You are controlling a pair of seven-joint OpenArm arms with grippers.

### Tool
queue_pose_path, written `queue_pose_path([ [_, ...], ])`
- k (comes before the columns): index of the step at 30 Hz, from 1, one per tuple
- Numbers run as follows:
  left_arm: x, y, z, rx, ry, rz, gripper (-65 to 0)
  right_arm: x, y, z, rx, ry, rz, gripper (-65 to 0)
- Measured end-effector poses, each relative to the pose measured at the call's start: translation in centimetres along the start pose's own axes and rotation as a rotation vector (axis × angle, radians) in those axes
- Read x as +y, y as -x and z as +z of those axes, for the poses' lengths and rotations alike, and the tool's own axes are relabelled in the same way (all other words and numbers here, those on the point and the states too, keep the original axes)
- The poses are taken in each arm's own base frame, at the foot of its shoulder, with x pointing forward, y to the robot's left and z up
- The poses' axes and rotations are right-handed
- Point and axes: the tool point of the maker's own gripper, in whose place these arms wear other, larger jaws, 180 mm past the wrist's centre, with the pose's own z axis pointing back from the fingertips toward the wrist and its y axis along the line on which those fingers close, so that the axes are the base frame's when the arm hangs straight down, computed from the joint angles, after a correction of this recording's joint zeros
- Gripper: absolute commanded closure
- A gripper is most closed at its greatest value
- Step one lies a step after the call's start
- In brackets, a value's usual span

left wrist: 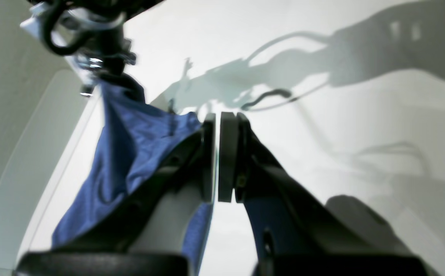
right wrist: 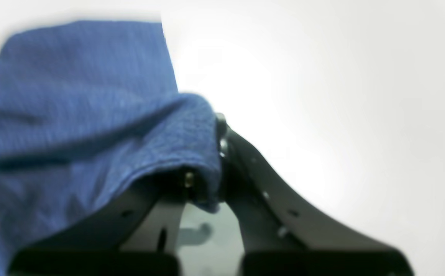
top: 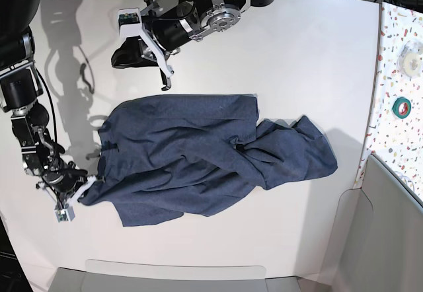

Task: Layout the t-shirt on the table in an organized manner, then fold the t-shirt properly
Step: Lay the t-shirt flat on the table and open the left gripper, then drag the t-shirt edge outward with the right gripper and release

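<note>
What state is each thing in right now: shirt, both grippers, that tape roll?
t-shirt: spread on the table, rumpled, not yet folded.
right gripper: shut on the t-shirt's corner.
left gripper: shut, empty, raised above the table.
green tape roll: lying flat.

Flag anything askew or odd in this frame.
The t-shirt lies rumpled on the table: its right half is twisted and bunched into folds, not spread flat. The right end effector pinches its lower-left corner.
</note>
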Motion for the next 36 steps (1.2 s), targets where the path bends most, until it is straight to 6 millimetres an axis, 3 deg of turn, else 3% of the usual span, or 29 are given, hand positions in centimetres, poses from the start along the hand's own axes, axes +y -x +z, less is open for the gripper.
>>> queue_pose_path([
  [2,0.2,0.2,0.0,0.007,-0.007,0.005,-0.1,0.4,1.4,-0.2,0.022,-0.008,-0.003,-4.3],
  [4,0.9,0.9,0.1,0.025,-0.027,0.018,-0.1,0.9,2.3,-0.3,0.04,-0.018,-0.005,-12.6],
  [9,2.7,2.4,0.4,0.062,-0.08,0.036,-0.1,0.7,1.8,-0.2,0.031,-0.014,-0.004,-42.1],
  [13,3.3,4.0,1.0,0.111,-0.116,0.079,-0.1,-0.7,-1.8,0.4,-0.028,0.009,0.006,-57.5],
  [17,3.8,5.4,1.6,0.149,-0.135,0.103,-0.1,-2.0,-7.6,1.8,-0.143,0.034,0.017,-60.7],
  [19,5.0,6.0,1.8,0.16,-0.171,0.112,-0.1,0.3,-10.2,3.1,-0.221,-0.012,0.045,-60.7],
  [21,6.5,7.0,2.3,0.187,-0.214,0.117,-0.1,5.1,-11.1,4.3,-0.285,-0.14,0.041,-60.7],
  [24,8.0,8.6,3.1,0.227,-0.261,0.126,-0.1,12.8,-9.2,5.5,-0.287,-0.328,0.056,-60.7],
  [26,8.7,9.2,3.5,0.242,-0.286,0.135,-0.1,15.7,-8.0,5.7,-0.275,-0.378,0.027,-60.7],
  [28,8.9,10.0,4.1,0.264,-0.304,0.156,-0.1,14.9,-7.8,5.3,-0.268,-0.319,-0.024,-60.7],
  [31,8.6,11.3,4.9,0.302,-0.31,0.178,-0.1,11.2,-7.4,4.2,-0.259,-0.18,-0.017,-60.7],
  [36,7.8,12.5,5.8,0.333,-0.302,0.185,-0.1,5.2,-4.9,1.7,-0.173,0.027,0.064,-60.7],
])
